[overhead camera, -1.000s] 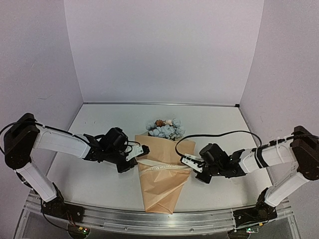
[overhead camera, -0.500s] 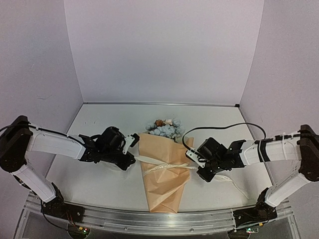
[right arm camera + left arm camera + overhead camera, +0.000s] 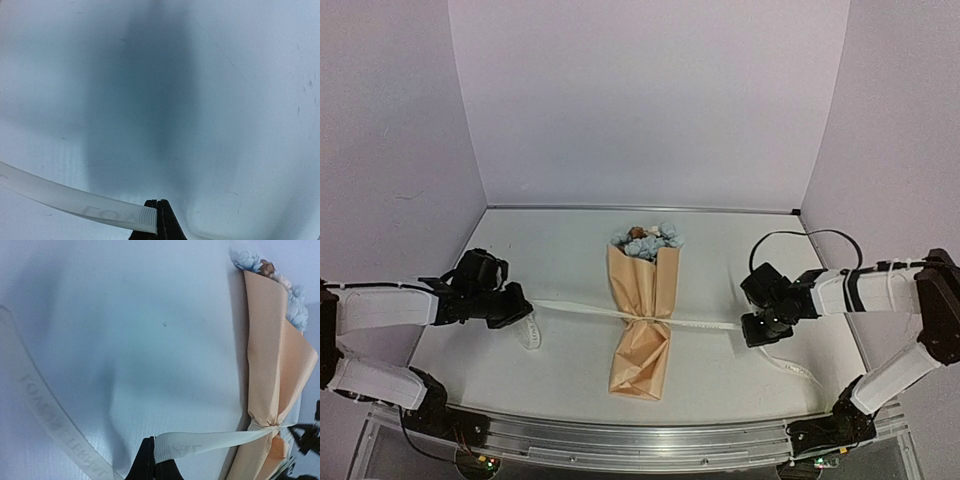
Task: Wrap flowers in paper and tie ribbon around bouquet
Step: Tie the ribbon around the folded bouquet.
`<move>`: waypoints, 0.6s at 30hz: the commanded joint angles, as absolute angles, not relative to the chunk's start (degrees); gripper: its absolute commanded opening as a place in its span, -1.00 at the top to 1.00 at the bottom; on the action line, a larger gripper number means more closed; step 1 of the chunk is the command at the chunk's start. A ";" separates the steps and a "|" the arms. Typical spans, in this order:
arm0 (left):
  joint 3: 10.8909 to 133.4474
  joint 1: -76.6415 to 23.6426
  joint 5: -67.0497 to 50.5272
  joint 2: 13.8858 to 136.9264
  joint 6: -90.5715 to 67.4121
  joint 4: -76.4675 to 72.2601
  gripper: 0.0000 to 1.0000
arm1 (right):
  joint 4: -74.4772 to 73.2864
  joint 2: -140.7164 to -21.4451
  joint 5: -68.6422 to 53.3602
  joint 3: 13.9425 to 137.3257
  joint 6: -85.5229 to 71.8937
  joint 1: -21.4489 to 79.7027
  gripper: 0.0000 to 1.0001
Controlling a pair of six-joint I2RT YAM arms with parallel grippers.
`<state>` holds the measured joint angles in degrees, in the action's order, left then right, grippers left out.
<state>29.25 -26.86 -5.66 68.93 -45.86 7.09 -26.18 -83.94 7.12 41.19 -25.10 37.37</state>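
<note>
Left arm (image 3: 390, 305) lies low and stretched along the left side of the bench (image 3: 540, 250), wrist turned inward. Left end effector (image 3: 517, 311) is fully closed, pinching the ribbon (image 3: 582, 308). Right arm (image 3: 860, 290) reaches in from the right side. Right end effector (image 3: 757, 328) is likewise clamped tight on the ribbon's other run.

Ribbon runs taut across the bench and is cinched round the waist of the bouquet (image 3: 640, 350). Loose tails trail onto the bench beyond each grip. Dark printed letters show on the ribbon in the left wrist view, too blurred to read.

Bouquet lies mid-bench, flowers (image 3: 645, 238) toward the back wall (image 3: 640, 100), narrow end near the front edge. Open bench surface lies between bouquet and each end effector.
</note>
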 commanded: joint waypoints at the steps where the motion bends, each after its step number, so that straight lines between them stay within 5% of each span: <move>1: 26.99 -14.43 -7.24 65.19 -53.19 13.04 1.00 | -27.24 -75.30 10.16 31.82 -39.40 30.57 1.00; 18: 27.46 -5.52 -1.97 64.24 -46.55 18.65 1.00 | -36.53 -53.87 10.89 20.34 -37.38 24.98 1.00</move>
<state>27.62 -10.28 -18.52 66.81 -48.92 15.57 -19.03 -57.71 -3.44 22.64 -37.83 28.44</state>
